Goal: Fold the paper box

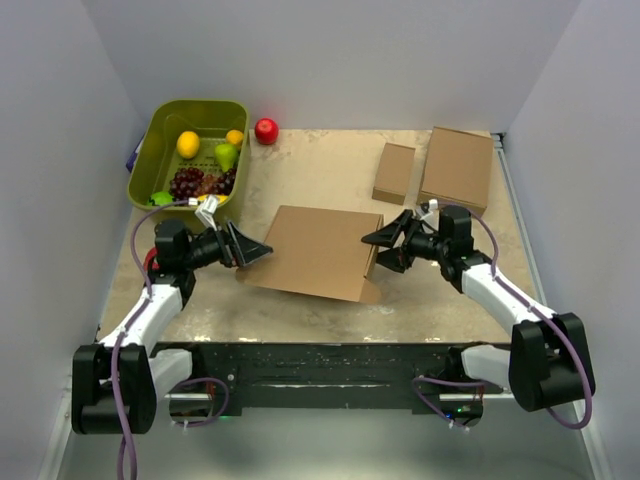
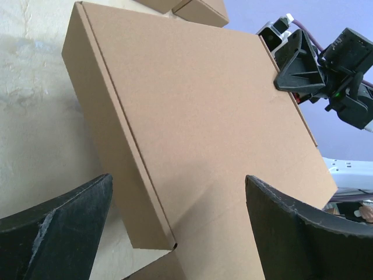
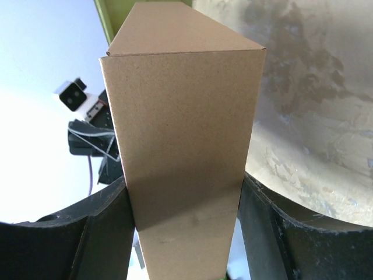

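Note:
The paper box [image 1: 320,250] is a closed, shallow brown cardboard mailer in the middle of the table. Its left end looks raised off the table. My right gripper [image 1: 378,252] holds its right end. In the right wrist view [image 3: 183,179] both fingers press the broad faces on either side of the narrow side wall [image 3: 183,116]. My left gripper [image 1: 250,243] is open at the box's left edge. In the left wrist view [image 2: 178,177] its fingers straddle the near corner of the box [image 2: 192,116] without touching it, and a loose flap shows below that corner.
A green basket [image 1: 148,150] of fruit stands at the back left, with a red apple [image 1: 266,131] beside it. A small narrow brown box [image 1: 394,173] and a medium flat brown box [image 1: 457,168] lie at the back right. White walls enclose the table.

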Tool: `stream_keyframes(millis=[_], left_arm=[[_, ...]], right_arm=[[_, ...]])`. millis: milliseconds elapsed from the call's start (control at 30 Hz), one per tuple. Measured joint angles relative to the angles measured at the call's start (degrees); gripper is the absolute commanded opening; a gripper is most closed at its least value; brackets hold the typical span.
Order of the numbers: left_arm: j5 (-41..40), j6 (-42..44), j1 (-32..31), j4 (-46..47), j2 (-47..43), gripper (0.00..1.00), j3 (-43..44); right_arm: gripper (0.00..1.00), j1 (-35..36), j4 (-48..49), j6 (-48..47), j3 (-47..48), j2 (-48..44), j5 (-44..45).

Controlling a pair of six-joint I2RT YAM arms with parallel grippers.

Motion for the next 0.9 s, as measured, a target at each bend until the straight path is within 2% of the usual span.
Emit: stream_keyframes(millis=[100,233,433,567,700,900], left_arm=[[-0.37,0.55,0.0,-0.72,1.2,1.0,0.0],[-3.45,2.1,0.0,-3.28,0.72,1.0,0.09],[-12.94,5.16,0.04,-9.7,-4.74,1.0,2.1],[-16.24,6.43,0.04,-9.38,-6.1,1.0,5.57],[-15.87,8.28,0.04,-8.37,-6.99,1.0,7.54],[-10.47,15.74,0.04,-8.74,-11.65,1.0,10.36]], right_arm=[[0.0,0.0,-0.09,2.34,-1.01,-0.13,1.05],[0.0,0.0,-0.04,4.96,-2.16,-0.94,2.29],[0.0,-0.11,1.62,9.44,-5.6,-1.4,2.89],[0.0,-0.72,2.1,12.61,-7.63,-1.38,2.8],[0.0,-1.57,4.55,17.42,-8.98,-1.31,2.6],[0.0,-1.97,14.86,29.14,-12.74,1.84,1.38]])
